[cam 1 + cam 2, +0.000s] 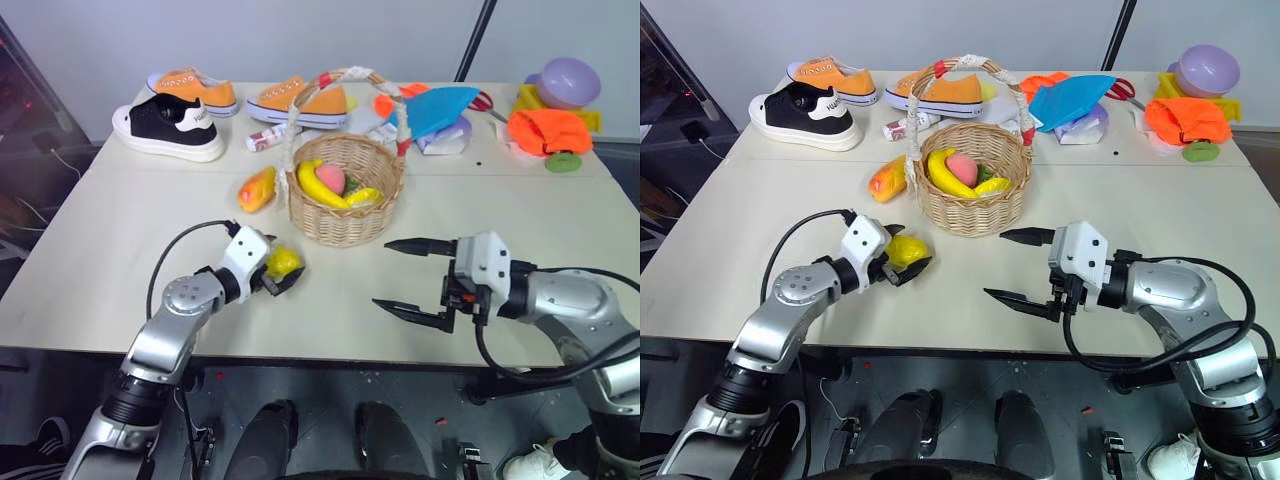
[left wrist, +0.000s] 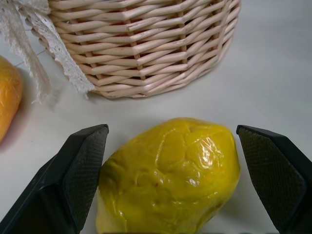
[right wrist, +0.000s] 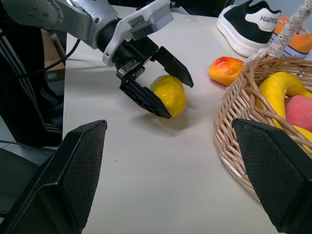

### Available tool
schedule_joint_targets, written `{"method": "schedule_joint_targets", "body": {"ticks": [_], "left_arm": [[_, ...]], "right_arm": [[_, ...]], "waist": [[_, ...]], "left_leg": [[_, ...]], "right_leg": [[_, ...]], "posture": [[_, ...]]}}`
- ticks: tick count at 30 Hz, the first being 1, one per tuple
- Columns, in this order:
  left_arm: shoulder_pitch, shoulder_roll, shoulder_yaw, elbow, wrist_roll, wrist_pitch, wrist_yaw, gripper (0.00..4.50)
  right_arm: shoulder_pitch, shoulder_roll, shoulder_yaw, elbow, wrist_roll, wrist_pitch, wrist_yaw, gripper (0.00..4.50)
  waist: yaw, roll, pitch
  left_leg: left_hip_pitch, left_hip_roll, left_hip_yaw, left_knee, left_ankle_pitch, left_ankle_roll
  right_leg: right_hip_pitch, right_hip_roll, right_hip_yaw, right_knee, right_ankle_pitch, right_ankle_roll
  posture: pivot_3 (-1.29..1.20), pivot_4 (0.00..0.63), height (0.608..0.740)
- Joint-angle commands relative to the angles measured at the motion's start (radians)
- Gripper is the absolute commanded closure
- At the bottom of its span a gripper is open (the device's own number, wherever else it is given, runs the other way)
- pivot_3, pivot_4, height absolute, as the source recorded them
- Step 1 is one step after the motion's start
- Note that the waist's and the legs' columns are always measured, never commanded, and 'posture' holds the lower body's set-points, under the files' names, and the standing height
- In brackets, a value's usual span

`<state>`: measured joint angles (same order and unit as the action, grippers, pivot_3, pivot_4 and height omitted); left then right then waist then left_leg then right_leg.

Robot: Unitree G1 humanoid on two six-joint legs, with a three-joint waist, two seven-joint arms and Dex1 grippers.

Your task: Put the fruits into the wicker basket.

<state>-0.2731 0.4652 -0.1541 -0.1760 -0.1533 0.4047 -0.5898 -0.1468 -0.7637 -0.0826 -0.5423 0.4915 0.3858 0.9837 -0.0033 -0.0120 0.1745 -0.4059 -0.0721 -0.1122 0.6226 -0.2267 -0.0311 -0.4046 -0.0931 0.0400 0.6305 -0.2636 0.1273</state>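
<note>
Two grippers: both are standing wide, nothing clamped in either.
Table (image 1: 120,250): it is carrying everything, pale and bare along the near edge.
Wicker basket (image 1: 345,215): it is sitting mid-table, holding the banana (image 1: 315,184) and the peach (image 1: 330,180).
Right gripper (image 1: 400,278): it is hovering near the basket's right side, fingers far apart.
Left gripper (image 1: 905,258): it is straddling the lemon (image 1: 905,248), which is lying on the table just near-left of the basket.
Mango (image 1: 257,189): it is resting just left of the basket.
</note>
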Motion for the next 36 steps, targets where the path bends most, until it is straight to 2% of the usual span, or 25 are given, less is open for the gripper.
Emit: {"method": "schedule_joint_targets", "body": {"ticks": [1, 3, 4, 6, 8, 18, 24, 28, 29, 30, 32, 34, 36], "left_arm": [[0.004, 0.017, -0.023, 0.025, 0.033, -0.019, -0.022, 0.00], [0.006, 0.020, -0.024, 0.029, 0.041, -0.027, -0.028, 0.00], [0.008, 0.017, -0.021, 0.029, 0.035, -0.028, -0.034, 0.25], [0.006, 0.012, -0.019, 0.032, 0.042, -0.036, -0.029, 0.86], [0.000, 0.012, -0.018, 0.036, 0.056, -0.031, -0.021, 1.80], [-0.007, -0.042, 0.061, 0.037, 0.022, -0.060, 0.022, 1.80], [0.010, -0.047, 0.083, 0.013, -0.033, -0.044, -0.013, 1.80], [0.013, -0.079, 0.136, 0.001, -0.175, 0.045, -0.058, 1.80], [0.014, -0.083, 0.139, -0.006, -0.193, 0.063, -0.063, 1.31], [0.014, -0.082, 0.137, -0.010, -0.188, 0.059, -0.060, 1.04], [0.017, -0.064, 0.112, -0.002, -0.109, 0.009, -0.020, 0.10], [0.009, -0.071, 0.111, 0.018, -0.078, -0.020, 0.014, 0.04], [0.002, -0.093, 0.131, 0.019, -0.111, -0.002, 0.018, 0.04]], "right_arm": [[-0.012, -0.002, -0.005, 0.003, -0.002, -0.020, -0.005, 0.21], [-0.016, 0.000, -0.003, 0.005, -0.002, -0.018, -0.008, 0.21], [-0.018, 0.001, -0.002, 0.006, -0.003, -0.019, -0.008, 0.19], [-0.022, 0.003, -0.001, 0.010, 0.000, -0.017, -0.010, 0.18], [-0.024, 0.003, 0.003, 0.013, -0.004, -0.022, -0.009, 0.18], [-0.038, 0.005, 0.014, 0.027, -0.015, -0.034, -0.016, 0.18], [-0.053, 0.011, 0.025, 0.038, -0.013, -0.040, -0.020, 0.18], [-0.064, 0.018, 0.032, 0.042, -0.020, -0.046, -0.026, 0.18], [-0.066, 0.018, 0.034, 0.042, -0.019, -0.046, -0.027, 0.18], [-0.067, 0.019, 0.035, 0.042, -0.019, -0.045, -0.029, 0.18], [-0.071, 0.020, 0.037, 0.042, -0.016, -0.043, -0.030, 0.18], [-0.074, 0.020, 0.038, 0.043, -0.014, -0.041, -0.029, 0.18], [-0.076, 0.020, 0.039, 0.044, -0.014, -0.040, -0.030, 0.18]], "waist": [[0.004, 0.000, 0.000], [0.007, 0.000, 0.000], [0.009, 0.000, 0.000], [0.014, 0.000, 0.000], [0.015, 0.000, 0.000], [0.015, 0.000, 0.000], [0.015, 0.000, 0.000], [0.015, 0.000, 0.000], [0.015, 0.000, 0.000], [0.015, 0.000, 0.000], [0.015, 0.000, 0.000], [0.015, 0.000, 0.000], [0.015, 0.000, 0.000]], "left_leg": [[0.000, 0.000, 0.000, 0.000, 0.000, 0.000], [0.000, 0.000, 0.000, 0.000, 0.000, 0.000], [0.000, 0.000, 0.000, 0.000, 0.000, 0.000], [0.000, 0.000, 0.000, 0.000, 0.000, 0.000], [0.000, 0.000, 0.000, 0.000, 0.000, 0.000], [0.000, 0.000, 0.000, 0.000, 0.000, 0.000], [0.000, 0.000, 0.000, 0.001, 0.000, 0.000], [0.000, 0.000, 0.000, 0.001, 0.000, 0.000], [-0.001, 0.000, 0.000, 0.001, 0.000, 0.000], [-0.001, 0.000, 0.000, 0.001, 0.000, 0.000], [-0.001, 0.000, 0.000, 0.001, 0.000, 0.000], [0.000, 0.000, 0.000, 0.001, 0.000, 0.000], [0.000, 0.000, 0.000, 0.001, 0.000, 0.000]], "right_leg": [[0.000, 0.000, 0.000, 0.000, 0.000, 0.000], [0.000, 0.000, 0.000, 0.000, 0.000, 0.000], [0.000, 0.000, 0.000, 0.000, 0.000, 0.000], [-0.001, 0.000, 0.000, 0.000, 0.000, 0.000], [-0.001, 0.000, 0.000, 0.000, 0.000, 0.000], [-0.001, 0.000, 0.000, 0.000, 0.000, 0.000], [-0.001, 0.000, 0.000, 0.000, 0.000, 0.000], [0.000, 0.000, 0.000, 0.000, 0.000, 0.000], [0.000, 0.000, 0.000, 0.000, 0.000, 0.000], [0.000, 0.000, 0.000, 0.000, 0.000, 0.000], [0.000, 0.000, 0.000, 0.000, 0.000, 0.000], [0.000, 0.000, 0.000, 0.000, 0.000, 0.000], [0.000, 0.000, 0.000, 0.000, 0.000, 0.000]], "posture": [[0.00, 0.150, 0.740], [0.00, 0.150, 0.740], [0.00, 0.150, 0.740], [0.00, 0.150, 0.740], [0.00, 0.150, 0.740], [0.00, 0.150, 0.740], [0.00, 0.150, 0.740], [0.00, 0.150, 0.740], [0.00, 0.150, 0.740], [0.00, 0.150, 0.740], [0.00, 0.150, 0.740], [0.00, 0.150, 0.740], [0.00, 0.150, 0.740]]}}
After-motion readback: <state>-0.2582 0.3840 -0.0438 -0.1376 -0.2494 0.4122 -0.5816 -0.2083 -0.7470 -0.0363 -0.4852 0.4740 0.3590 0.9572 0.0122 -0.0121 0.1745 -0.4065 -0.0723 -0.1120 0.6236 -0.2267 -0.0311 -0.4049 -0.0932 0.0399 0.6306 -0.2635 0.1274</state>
